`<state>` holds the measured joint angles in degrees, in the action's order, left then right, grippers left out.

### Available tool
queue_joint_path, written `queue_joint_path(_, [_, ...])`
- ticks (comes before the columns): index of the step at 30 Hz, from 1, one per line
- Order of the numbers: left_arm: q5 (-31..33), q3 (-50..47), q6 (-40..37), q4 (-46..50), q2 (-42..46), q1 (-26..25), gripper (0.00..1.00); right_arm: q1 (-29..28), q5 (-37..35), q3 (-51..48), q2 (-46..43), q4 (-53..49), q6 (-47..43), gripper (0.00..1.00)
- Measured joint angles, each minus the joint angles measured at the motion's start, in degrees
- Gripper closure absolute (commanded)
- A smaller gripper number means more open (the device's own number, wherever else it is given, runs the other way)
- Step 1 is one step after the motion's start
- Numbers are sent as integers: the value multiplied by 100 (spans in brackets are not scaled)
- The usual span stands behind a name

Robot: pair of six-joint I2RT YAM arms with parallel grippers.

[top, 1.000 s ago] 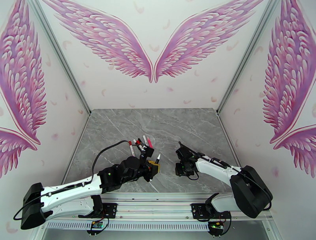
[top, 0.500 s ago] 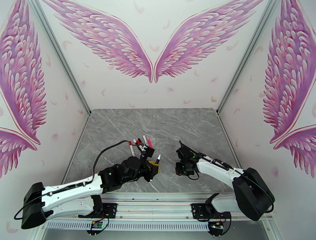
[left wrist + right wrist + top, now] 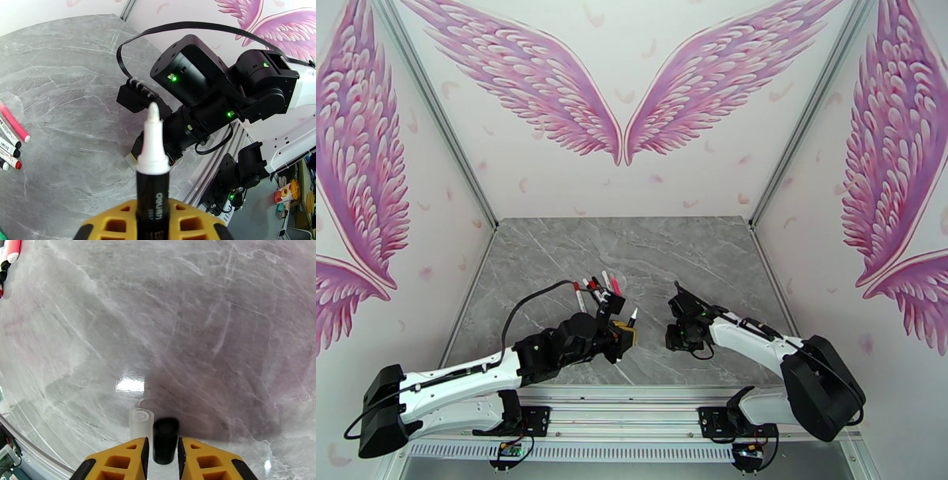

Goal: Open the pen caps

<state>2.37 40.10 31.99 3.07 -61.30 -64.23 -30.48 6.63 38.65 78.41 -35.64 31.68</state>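
Pen caps were seen at the right end effector (image 3: 162, 448). A short black plastic pen cap (image 3: 166, 439) was clamped upright between its two yellow fingers (image 3: 122, 459), the jaws being closed down to the cap's width. A short translucent whitish plastic cap (image 3: 140, 424) was stood upright on the grey marble-patterned surface (image 3: 205, 327). It was just beside the black cap, on its left in the right wrist view and close against the tip of the left-hand finger. Whether the black cap was touching the surface could not be told.

Across a stretch of the surface, a slim marker pen with a black barrel (image 3: 152, 158), a white collar and a white tip was gripped by the left end effector (image 3: 153, 223). Its yellow fingers were closed tight on the barrel. The pen was pointed out beyond the fingertips, with its tip uncapped and aimed toward the black body of the right arm (image 3: 213, 87).

A loose row of further slim marker pens (image 3: 594, 290), with white barrels and red, black and pink ends, was laid on the surface. In the top view the row was just beyond the left end effector and well to the left of the right end effector.
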Motion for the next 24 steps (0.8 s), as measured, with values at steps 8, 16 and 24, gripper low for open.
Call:
queue_joint_path(8, [0, 0, 17, -4, 0, 0, 100, 0, 2, 0, -13, 13, 0, 70])
queue_joint_path(16, [142, 0, 107, 105, 20, 0, 100, 0, -2, 0, -343, -39, 0, 68])
queue_joint_path(24, [896, -24, 433, 929, 262, 0, 100, 0, 44, 2, -1510, -101, -109, 48])
